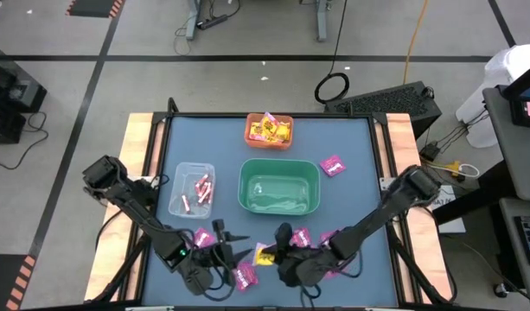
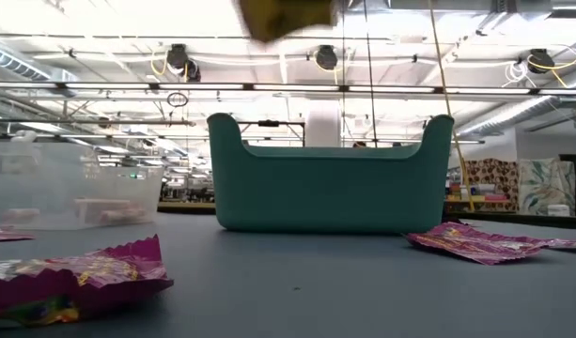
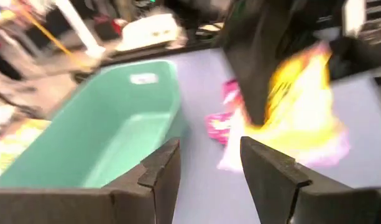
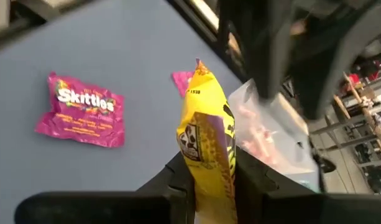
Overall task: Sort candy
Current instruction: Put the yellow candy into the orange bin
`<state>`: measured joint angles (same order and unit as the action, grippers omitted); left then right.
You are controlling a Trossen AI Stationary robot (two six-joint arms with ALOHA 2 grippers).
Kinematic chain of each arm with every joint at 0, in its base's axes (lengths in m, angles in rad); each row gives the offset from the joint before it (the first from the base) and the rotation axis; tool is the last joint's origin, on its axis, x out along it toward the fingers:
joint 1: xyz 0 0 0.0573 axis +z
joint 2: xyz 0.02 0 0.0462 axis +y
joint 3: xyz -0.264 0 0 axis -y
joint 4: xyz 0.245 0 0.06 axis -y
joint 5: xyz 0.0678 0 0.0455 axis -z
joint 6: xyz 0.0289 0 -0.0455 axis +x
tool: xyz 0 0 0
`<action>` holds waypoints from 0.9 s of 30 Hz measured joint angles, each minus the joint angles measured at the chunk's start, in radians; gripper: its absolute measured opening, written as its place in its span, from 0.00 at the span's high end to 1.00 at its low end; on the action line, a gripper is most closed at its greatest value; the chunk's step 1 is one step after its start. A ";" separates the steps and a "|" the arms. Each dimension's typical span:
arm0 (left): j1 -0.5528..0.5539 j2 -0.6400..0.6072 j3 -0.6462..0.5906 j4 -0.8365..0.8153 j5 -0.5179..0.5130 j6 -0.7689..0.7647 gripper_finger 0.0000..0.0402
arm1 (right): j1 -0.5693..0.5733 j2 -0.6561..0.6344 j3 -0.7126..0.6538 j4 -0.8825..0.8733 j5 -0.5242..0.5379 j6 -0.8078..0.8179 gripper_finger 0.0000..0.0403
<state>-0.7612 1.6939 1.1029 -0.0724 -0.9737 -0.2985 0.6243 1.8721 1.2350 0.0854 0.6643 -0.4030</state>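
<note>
Handover, I judge: my right gripper point(image 4: 212, 180) pinches the yellow candy packet point(image 4: 207, 143) upright above the table's near edge, while my left gripper point(image 3: 206, 165) stands open beside it, empty.
</note>
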 joint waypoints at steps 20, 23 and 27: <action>0.124 0.001 -0.033 0.098 -0.019 0.213 0.57 | -0.089 -0.507 0.000 -0.339 0.038 -0.069 0.84; 0.136 0.001 -0.038 0.176 0.022 0.339 0.57 | -0.117 -0.547 0.000 -0.366 -0.024 -0.016 0.84; 0.147 -0.016 -0.132 0.502 0.165 0.595 0.57 | -0.150 -0.582 0.000 -0.389 -0.164 0.013 0.84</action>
<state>-0.6146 1.6778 0.9713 0.4297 -0.8087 0.2969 0.4745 1.2896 1.2350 -0.3041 0.5003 -0.3900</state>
